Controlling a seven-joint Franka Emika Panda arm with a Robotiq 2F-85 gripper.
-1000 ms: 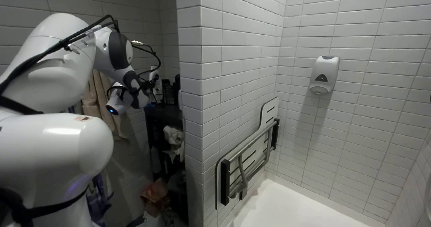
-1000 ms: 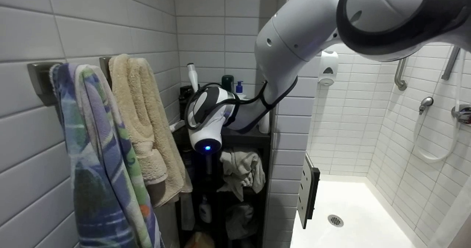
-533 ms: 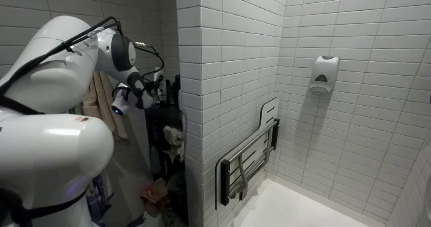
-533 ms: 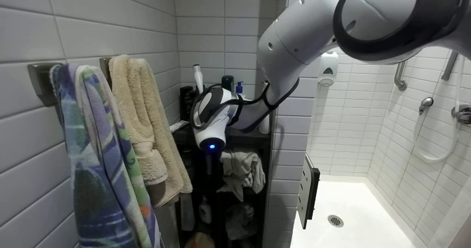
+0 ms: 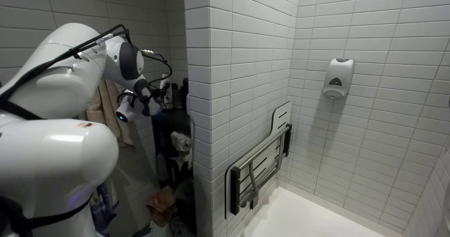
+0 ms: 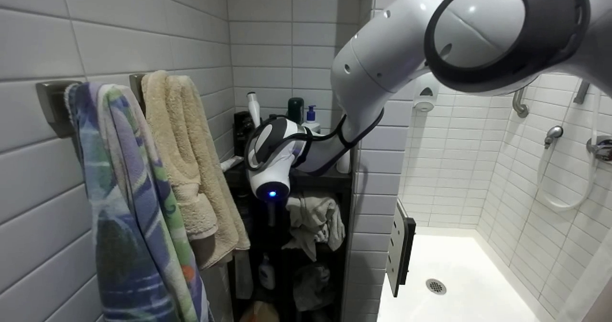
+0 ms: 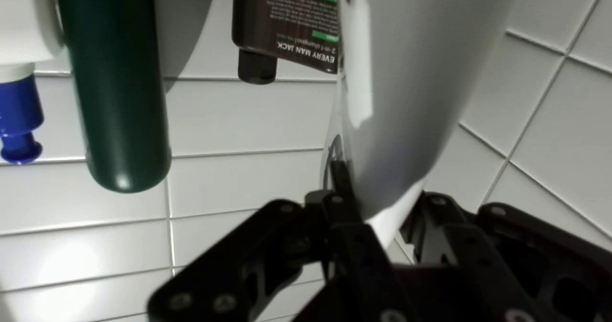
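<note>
A smooth white rounded object (image 7: 406, 73) fills the space between the fingers of my gripper (image 7: 382, 193) in the wrist view, and the jaws are closed about it. In both exterior views the same white object (image 5: 165, 80) stands up past the wrist, a slim tilted end (image 6: 253, 107) showing. The arm's wrist hides the gripper in an exterior view. Beside the held object, the wrist view shows a brown shampoo bottle (image 7: 291, 21), a dark green bottle (image 7: 117, 97) and a blue pump top (image 7: 20, 112), all upside down there.
A black shelf (image 6: 322, 181) lies under the wrist, with a crumpled pale cloth (image 6: 315, 217) on a lower level. A white tube (image 6: 231, 163) sits at its edge. Beige (image 6: 191, 169) and coloured towels (image 6: 134, 207) hang beside it. A tiled partition (image 5: 198, 89) borders the shelf.
In an exterior view the arm has shifted slightly right, then lowered. The white object has come down along with the gripper, standing lower against the back wall.
</note>
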